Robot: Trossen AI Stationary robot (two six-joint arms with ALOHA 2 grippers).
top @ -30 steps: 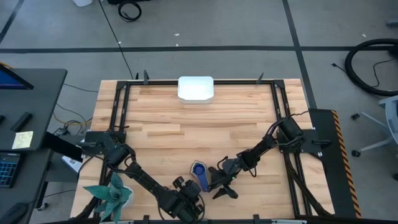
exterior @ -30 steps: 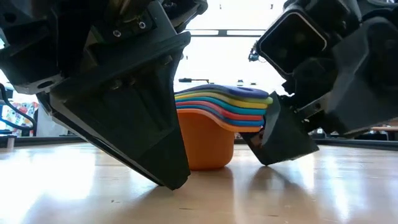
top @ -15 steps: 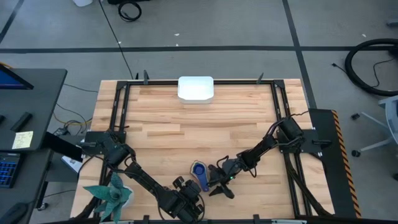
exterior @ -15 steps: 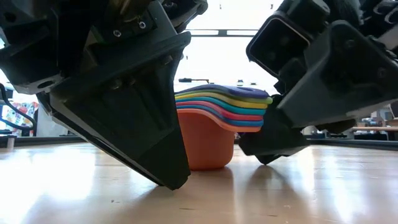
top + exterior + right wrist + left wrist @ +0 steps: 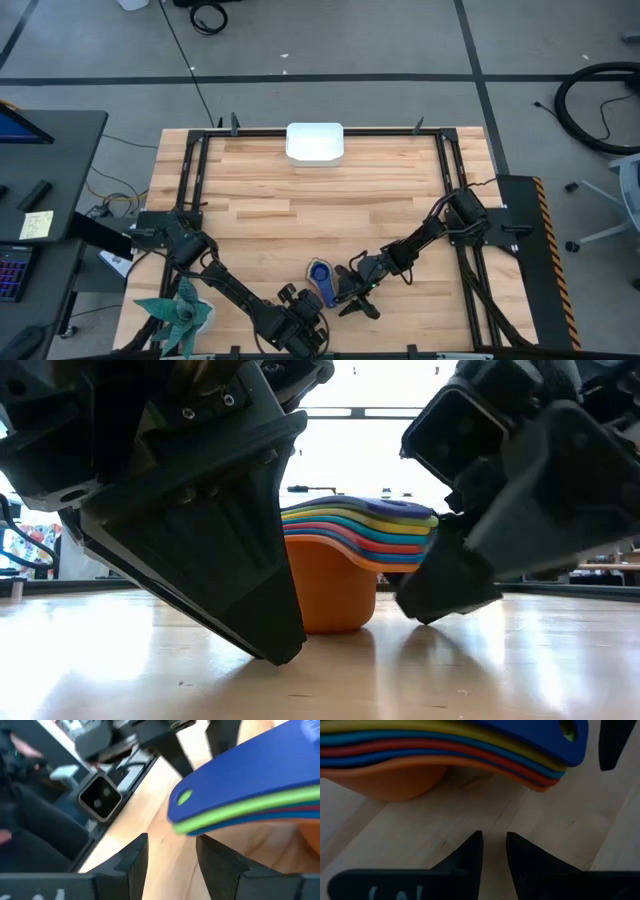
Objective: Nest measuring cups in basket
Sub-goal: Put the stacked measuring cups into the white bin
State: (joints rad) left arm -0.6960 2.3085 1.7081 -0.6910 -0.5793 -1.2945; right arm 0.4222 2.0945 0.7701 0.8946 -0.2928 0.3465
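The cups (image 5: 319, 277) sit nested on the bench (image 5: 330, 210) near its front edge, well apart from the basket (image 5: 315, 142) at the far edge. The left claw (image 5: 493, 851), slightly parted and holding nothing, is just beside them; the right claw (image 5: 171, 854), spread and empty, is at their handle tips. Orange is outermost and dark blue on top. The stacked handles point toward the right claw.

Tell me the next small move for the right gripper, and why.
Probably ease the right gripper forward and close on the handles of the measuring cups: its fingers stand open just short of them, the stack sits nested on the table, and the basket lies far across.
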